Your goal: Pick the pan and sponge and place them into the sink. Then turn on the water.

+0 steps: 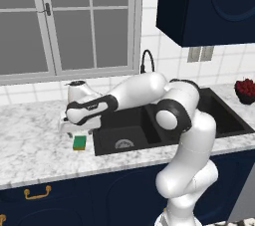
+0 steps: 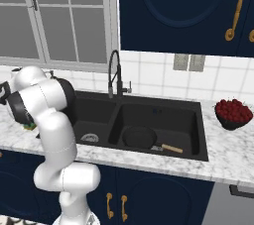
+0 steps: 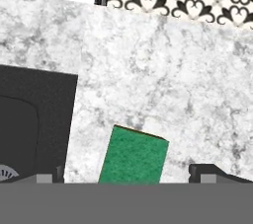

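The sponge [image 3: 133, 156], green side up, lies flat on the marble counter just left of the sink [image 1: 104, 143]. My gripper [image 3: 129, 174] hangs open right above it, one fingertip [image 3: 49, 176] on each side and clear of it. In the left base view the gripper [image 1: 74, 133] points down over the sponge [image 1: 79, 143]. The black pan [image 2: 140, 136] rests in the sink's right basin [image 2: 191, 120], its wooden handle pointing toward the front right. The black arched faucet [image 2: 115, 75] stands behind the divider between the basins.
A dark bowl of red fruit [image 2: 232, 112] sits on the counter right of the sink. The left basin [image 3: 29, 119] with its round drain [image 1: 124, 144] lies close beside the sponge. A window runs behind the counter, and dark cabinets hang above on the right.
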